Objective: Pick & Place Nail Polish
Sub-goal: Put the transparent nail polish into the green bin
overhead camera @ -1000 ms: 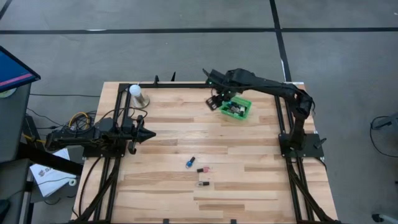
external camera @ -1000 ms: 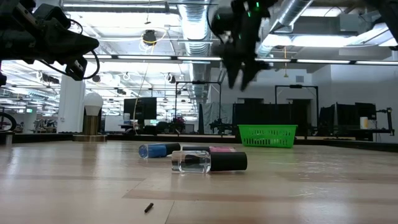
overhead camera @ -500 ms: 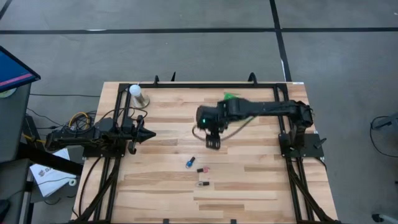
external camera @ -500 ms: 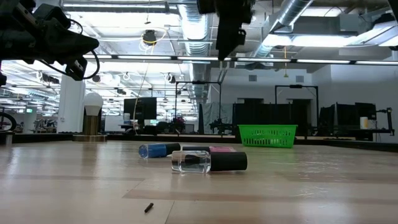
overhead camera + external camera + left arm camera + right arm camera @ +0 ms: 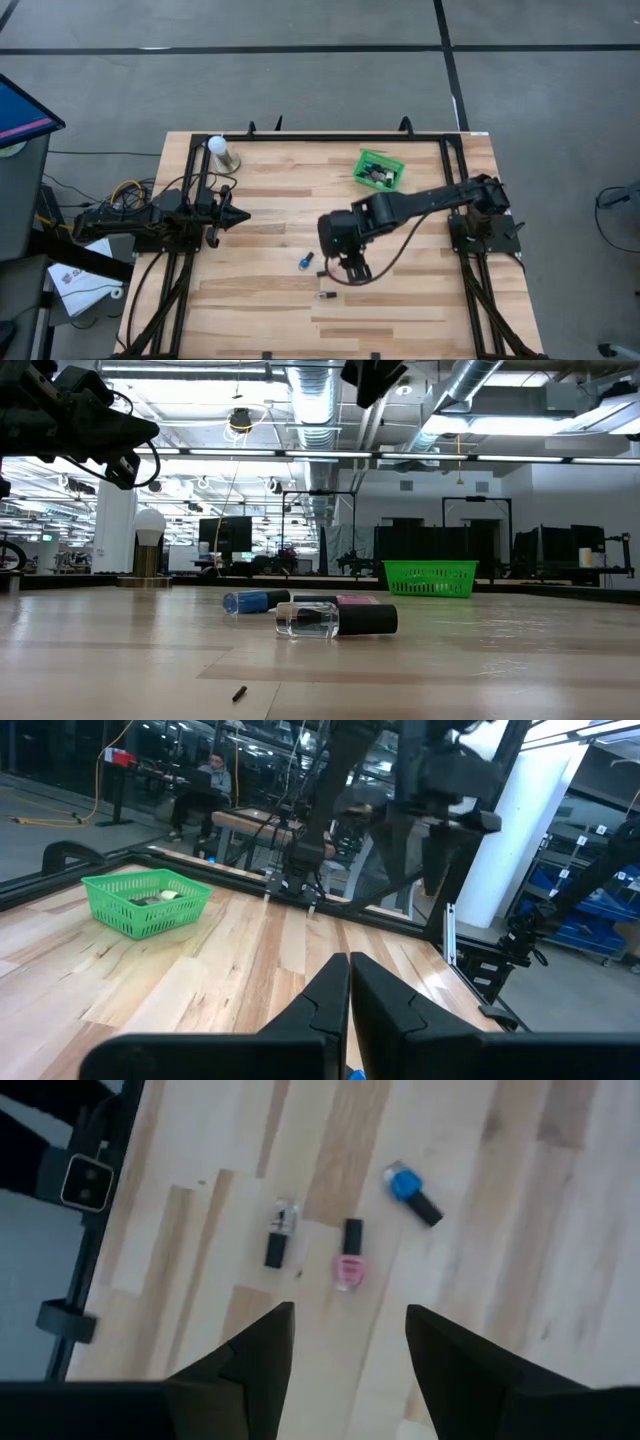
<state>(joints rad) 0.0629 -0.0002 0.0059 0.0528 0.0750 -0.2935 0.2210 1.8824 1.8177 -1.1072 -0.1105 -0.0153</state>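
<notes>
Over on the left side of the wooden table [image 5: 260, 200], the left gripper [image 5: 236, 214] waits with its fingers pressed together, holding nothing. Three nail polish bottles lie on their sides near the middle of the table: a blue bottle [image 5: 411, 1191], a pink bottle [image 5: 349, 1258] and a clear bottle [image 5: 279, 1232]. Right above them hangs the right gripper [image 5: 345, 1348] with its fingers apart, and the green basket [image 5: 379, 169] with more bottles sits near the table's far edge.
</notes>
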